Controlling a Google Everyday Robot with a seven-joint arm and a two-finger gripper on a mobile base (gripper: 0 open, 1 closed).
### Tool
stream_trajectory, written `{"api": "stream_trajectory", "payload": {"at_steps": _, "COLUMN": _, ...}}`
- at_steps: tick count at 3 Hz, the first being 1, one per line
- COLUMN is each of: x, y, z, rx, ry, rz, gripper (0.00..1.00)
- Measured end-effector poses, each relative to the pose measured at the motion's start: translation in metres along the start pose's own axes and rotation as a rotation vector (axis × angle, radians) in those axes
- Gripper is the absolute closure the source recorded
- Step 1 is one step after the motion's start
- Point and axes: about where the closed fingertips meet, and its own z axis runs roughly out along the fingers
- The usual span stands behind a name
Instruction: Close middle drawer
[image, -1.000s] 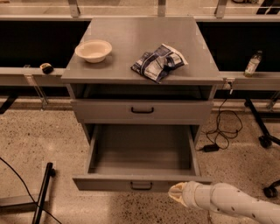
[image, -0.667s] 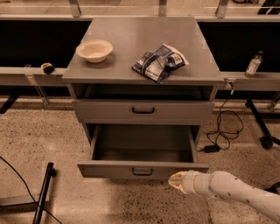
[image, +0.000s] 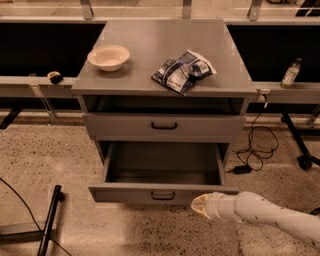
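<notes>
The middle drawer (image: 125, 193) of the grey cabinet (image: 160, 37) stands pulled out. Its plain grey tray (image: 165, 162) is empty, and a small black handle (image: 163, 196) sits on its front. The first drawer (image: 125, 126) above it is pushed in. The third drawer is hidden below the open one. My gripper (image: 200, 204), on a white arm reaching in from the lower right, is at the right end of the open drawer's front, at its lower edge. Its beige fingers are shut together and hold nothing.
A white bowl (image: 108, 56) and a crumpled chip bag (image: 182, 71) lie on the cabinet top. A small bottle (image: 291, 73) stands on the right ledge. Black cables (image: 255, 150) lie on the floor at right, and a black bar (image: 50, 220) at lower left.
The middle drawer has slid partway in toward the cabinet. My gripper has moved forward with its front.
</notes>
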Motion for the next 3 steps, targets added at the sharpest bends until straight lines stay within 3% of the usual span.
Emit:
{"api": "stream_trajectory", "payload": {"at_steps": 2, "x": 0.015, "y": -0.041, "z": 0.029, "rx": 0.059, "ry": 0.056, "rz": -0.055, "gripper": 1.00}}
{"api": "stream_trajectory", "payload": {"at_steps": 3, "x": 0.021, "y": -0.061, "z": 0.046, "rx": 0.073, "ry": 0.048, "rz": -0.068, "gripper": 1.00}}
